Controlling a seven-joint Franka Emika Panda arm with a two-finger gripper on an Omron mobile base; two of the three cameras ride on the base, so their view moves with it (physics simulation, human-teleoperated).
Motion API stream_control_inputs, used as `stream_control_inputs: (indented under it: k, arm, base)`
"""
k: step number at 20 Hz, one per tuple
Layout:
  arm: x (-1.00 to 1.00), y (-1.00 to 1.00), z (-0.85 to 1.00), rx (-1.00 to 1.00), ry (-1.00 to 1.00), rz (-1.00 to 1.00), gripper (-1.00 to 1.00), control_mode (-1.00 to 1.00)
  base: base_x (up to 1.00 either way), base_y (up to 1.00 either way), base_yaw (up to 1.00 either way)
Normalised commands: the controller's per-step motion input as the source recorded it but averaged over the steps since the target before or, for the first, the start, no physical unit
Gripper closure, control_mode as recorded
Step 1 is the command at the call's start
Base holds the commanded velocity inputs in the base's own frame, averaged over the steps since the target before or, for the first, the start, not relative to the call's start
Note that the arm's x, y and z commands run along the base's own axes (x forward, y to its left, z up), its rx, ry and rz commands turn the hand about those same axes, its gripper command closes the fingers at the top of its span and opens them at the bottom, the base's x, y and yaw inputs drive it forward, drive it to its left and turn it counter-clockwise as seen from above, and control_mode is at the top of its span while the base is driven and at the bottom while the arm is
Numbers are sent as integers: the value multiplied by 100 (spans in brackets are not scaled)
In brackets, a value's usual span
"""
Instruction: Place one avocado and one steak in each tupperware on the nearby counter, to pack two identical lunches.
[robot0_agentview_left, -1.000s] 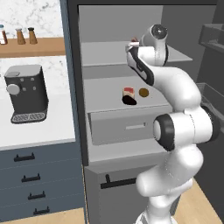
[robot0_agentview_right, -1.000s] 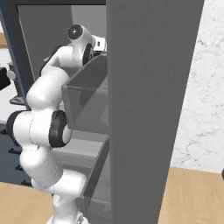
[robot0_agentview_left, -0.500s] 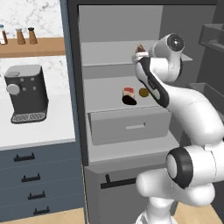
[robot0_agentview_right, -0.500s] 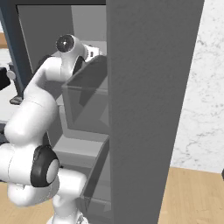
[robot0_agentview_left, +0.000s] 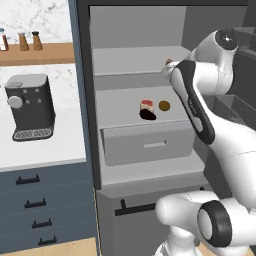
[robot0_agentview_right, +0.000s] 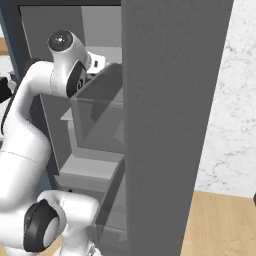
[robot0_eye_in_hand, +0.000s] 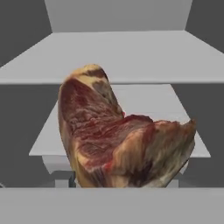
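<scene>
We note the steak (robot0_eye_in_hand: 120, 146) close before the hand camera, above the fridge shelves (robot0_eye_in_hand: 118, 57). On the middle shelf (robot0_agentview_left: 125, 107) lie a second steak (robot0_agentview_left: 147, 109) and, just right of it, an avocado (robot0_agentview_left: 164, 105). A coffee machine (robot0_agentview_left: 31, 106) stands on the surface (robot0_agentview_left: 50, 147) left of the fridge.

From behind-left we look forward into the open fridge (robot0_agentview_left: 145, 75); from behind-right its door (robot0_agentview_right: 170, 100) blocks much. Both share the arm (robot0_agentview_left: 200, 110). Our hand view sits close on the steak (robot0_eye_in_hand: 118, 144).
</scene>
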Motion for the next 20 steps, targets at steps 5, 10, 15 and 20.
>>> stream_control_inputs:
  k: [5,10,15,20]
  arm:
    - [-100,1,-19,0,-8,-1,100,-100]
    - [-98,4,-19,0,-24,-3,100,-100]
    - [-77,8,0,0,-13,0,100,-100]
    - [-52,7,0,0,-7,0,100,-100]
  base:
    - [0,0,0]
    - [0,0,0]
    - [0,0,0]
    - [0,0,0]
